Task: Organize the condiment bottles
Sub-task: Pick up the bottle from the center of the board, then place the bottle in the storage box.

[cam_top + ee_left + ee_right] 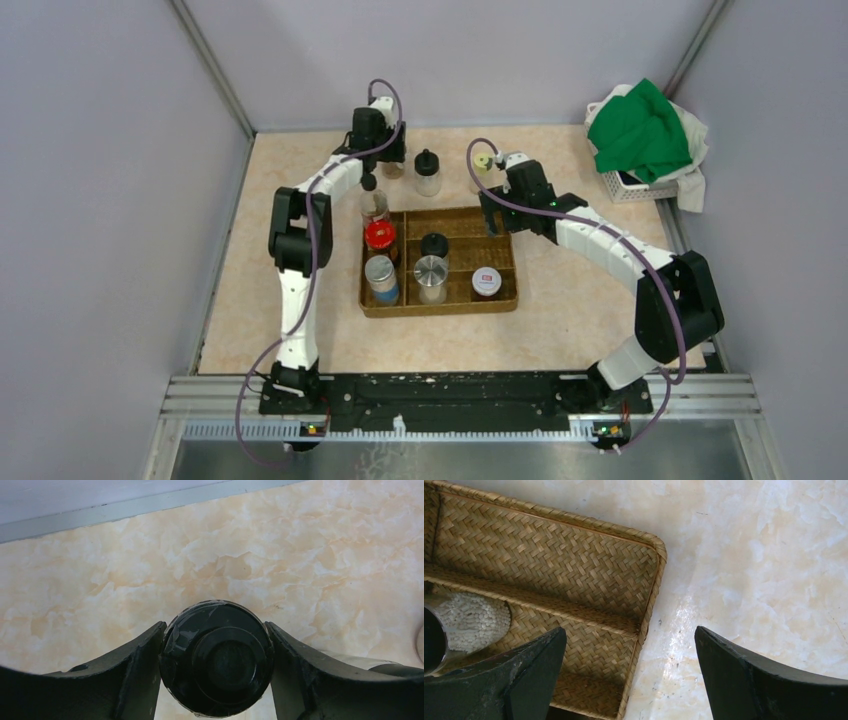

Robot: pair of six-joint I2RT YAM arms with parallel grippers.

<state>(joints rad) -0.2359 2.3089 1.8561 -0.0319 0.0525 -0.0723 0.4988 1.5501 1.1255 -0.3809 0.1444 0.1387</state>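
Note:
My left gripper (pixel 388 155) is at the back of the table, shut on a black-lidded jar (pixel 217 657); both fingers press the lid's sides. I cannot tell if the jar is lifted. A second black-capped jar (pixel 427 172) and a yellow-green-lidded jar (pixel 483 165) stand on the table behind the tray. The woven tray (pixel 500 300) holds a tall black-capped bottle (pixel 373 203), a red-lidded jar (pixel 380 237), a silver-lidded jar (pixel 381 276), a black-lidded jar (pixel 434 245), a silver shaker (pixel 431 277) and a white-lidded jar (pixel 487 282). My right gripper (pixel 629 632) is open and empty over the tray's right edge (pixel 651 595).
A white basket with green and white cloth (pixel 645 140) stands at the back right. Grey walls close in the table on the left, back and right. A jar of white grains (pixel 471 622) shows in a tray compartment in the right wrist view.

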